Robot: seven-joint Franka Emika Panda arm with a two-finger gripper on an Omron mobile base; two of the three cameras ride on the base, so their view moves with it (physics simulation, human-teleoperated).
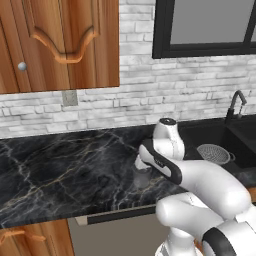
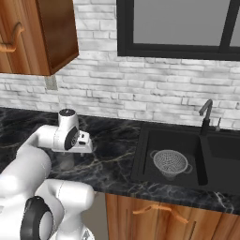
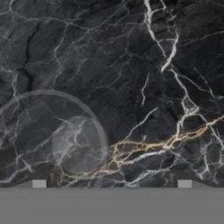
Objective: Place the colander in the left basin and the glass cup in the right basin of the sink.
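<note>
Two matte-black hollows make up the sink (image 2: 140,161), set into the dark marble worktop (image 1: 60,165) with a black curved faucet (image 2: 205,115) at its back edge. Above the worktop runs a white brick wall (image 2: 140,89), with wooden cabinets (image 1: 60,40) at the upper left and a dark-framed window (image 2: 178,28) over the sink. The left basin (image 2: 154,140) holds the colander (image 2: 169,162), standing upright on its floor; the right basin (image 2: 229,150) lies past the black divider. The white arm (image 1: 200,180) reaches out over the worktop, well to the left of the sink. In the hand view the glass cup (image 3: 52,131) stands upright on the marble, seen from above, just beyond the left of the two fingers (image 3: 39,183). The fingers stand wide apart and hold nothing; the cup is off-centre between them, toward the left one.
</note>
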